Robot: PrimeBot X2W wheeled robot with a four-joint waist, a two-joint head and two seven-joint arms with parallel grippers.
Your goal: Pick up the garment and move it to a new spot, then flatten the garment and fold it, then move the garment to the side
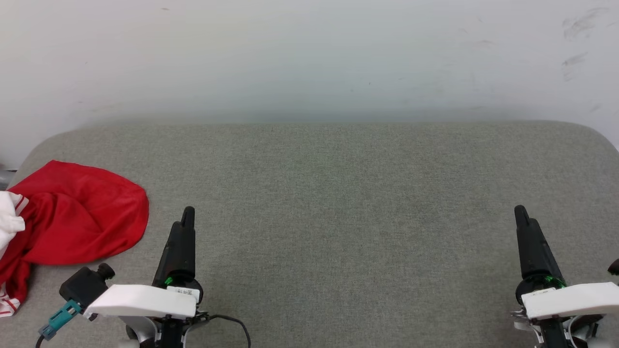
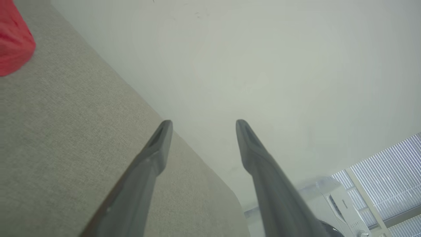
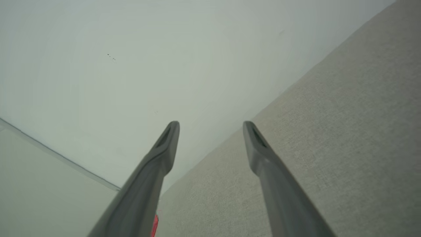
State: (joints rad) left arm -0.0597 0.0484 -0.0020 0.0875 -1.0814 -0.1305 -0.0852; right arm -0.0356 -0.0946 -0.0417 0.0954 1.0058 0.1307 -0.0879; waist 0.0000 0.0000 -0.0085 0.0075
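Note:
The garment (image 1: 72, 217), red with a white sleeve and striped trim at its left, lies crumpled at the left edge of the grey surface (image 1: 338, 203). A red corner of the garment (image 2: 13, 39) sits at the top left of the left wrist view. My left gripper (image 1: 186, 215) hovers at the lower left, a little right of the garment and apart from it, and its fingers (image 2: 158, 144) stand open with nothing between them. My right gripper (image 1: 522, 215) is at the lower right, far from the garment, fingers (image 3: 256, 144) open and empty. A red sliver of the garment (image 3: 155, 225) peeks beside the left finger.
A pale wall (image 1: 309, 58) rises behind the grey padded surface, whose rounded far corners curve down at left and right. A white appliance and window blinds (image 2: 388, 171) show past the surface's end in the left wrist view.

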